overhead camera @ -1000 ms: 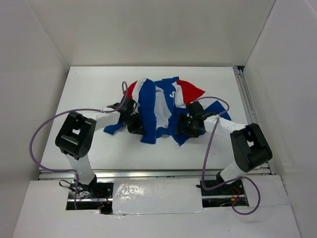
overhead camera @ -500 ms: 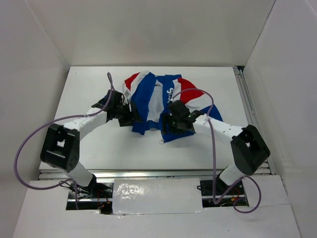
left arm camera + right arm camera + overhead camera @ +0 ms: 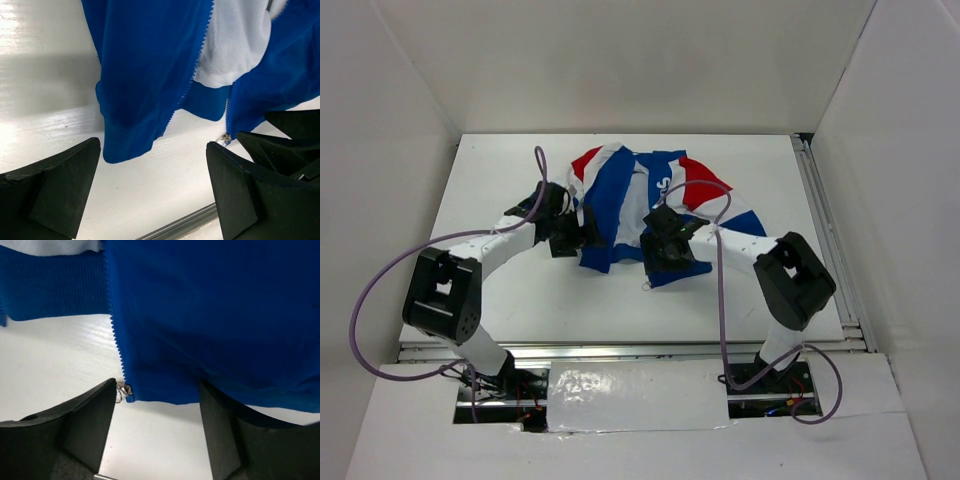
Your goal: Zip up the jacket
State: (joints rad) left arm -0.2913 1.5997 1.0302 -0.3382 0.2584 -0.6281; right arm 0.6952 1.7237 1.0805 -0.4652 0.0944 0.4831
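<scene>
The jacket (image 3: pixel 630 195) lies crumpled and unzipped at mid table, blue with red and white panels. Both grippers sit at its near hem. My left gripper (image 3: pixel 584 238) is wide open just short of the left front panel's hem (image 3: pixel 125 145), touching nothing. That gripper (image 3: pixel 152 146) has bare table between its fingers. My right gripper (image 3: pixel 663 258) is open around the right panel's lower corner (image 3: pixel 165 390), without pinching it. The small metal zipper slider (image 3: pixel 123 390) hangs at that corner beside the left finger (image 3: pixel 80 420). The slider (image 3: pixel 226 137) also shows in the left wrist view.
A metal rail (image 3: pixel 620 350) runs along the table's near edge, and another rail (image 3: pixel 820 220) along the right side. White walls enclose the table (image 3: pixel 500 180). Purple cables (image 3: pixel 380 290) loop from both arms.
My left gripper has opened wide and let go of the left front panel. The jacket has been shifted back and left. My right arm has swung left to the zipper corner, its jaws narrowing slightly.
</scene>
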